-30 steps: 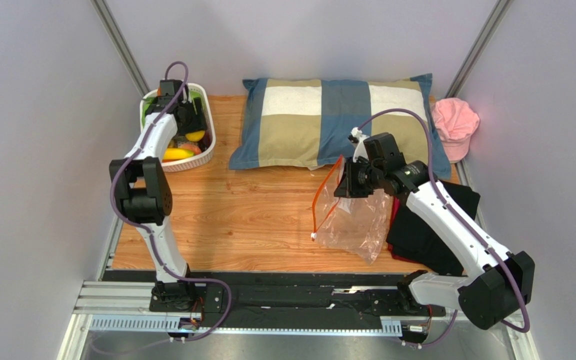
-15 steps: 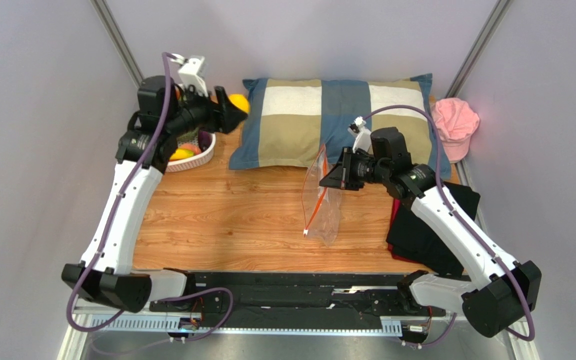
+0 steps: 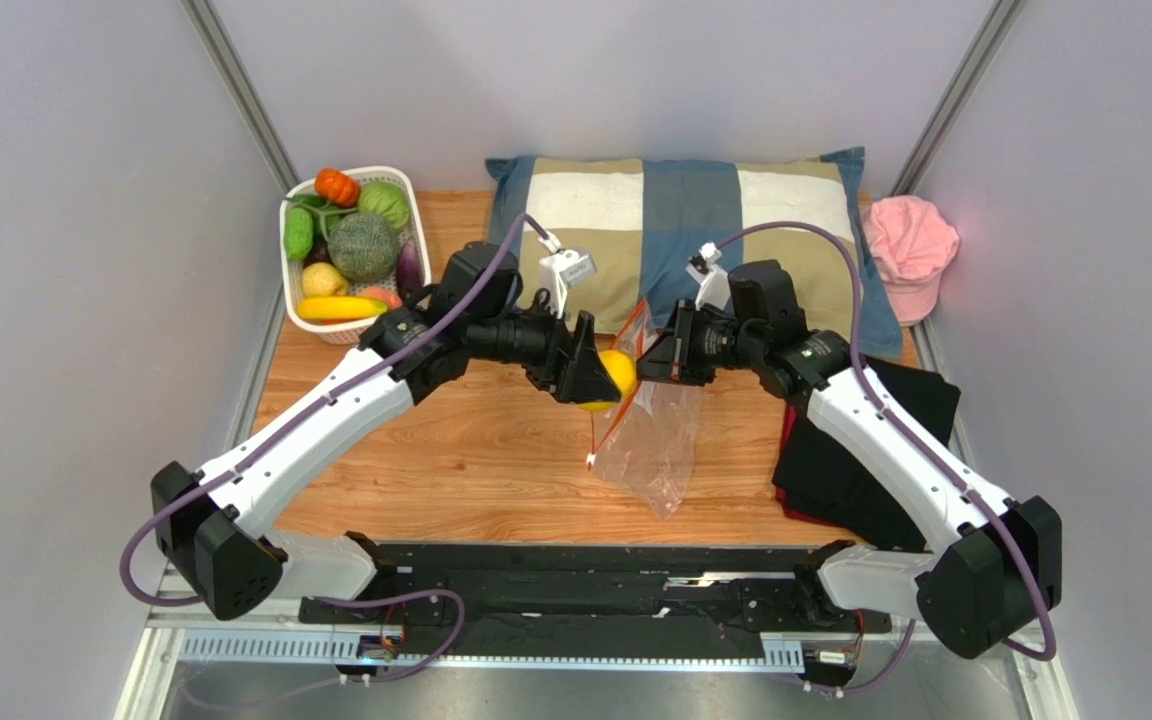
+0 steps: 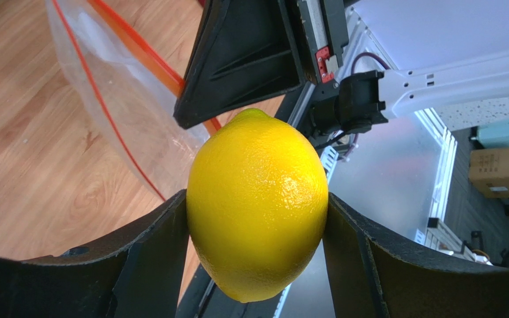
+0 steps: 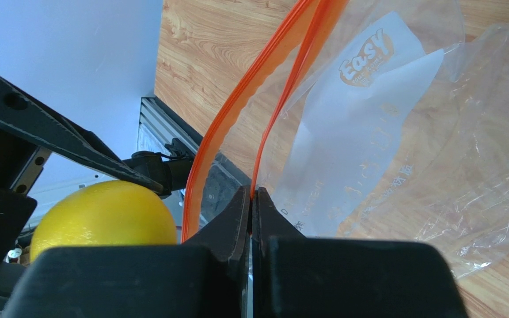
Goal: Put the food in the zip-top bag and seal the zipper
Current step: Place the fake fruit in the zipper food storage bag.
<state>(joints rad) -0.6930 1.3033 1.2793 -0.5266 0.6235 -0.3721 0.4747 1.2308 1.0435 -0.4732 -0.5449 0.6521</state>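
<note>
Though partly hidden, lemon (image 5: 104,215) beside zipper (image 5: 232,112).

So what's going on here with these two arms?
The right hand pinches one side of the zipper and holds the bag up, its mouth parted. The left hand grips a lemon right at that mouth, not yet inside. The other food sits in the basket at the far left.
</note>
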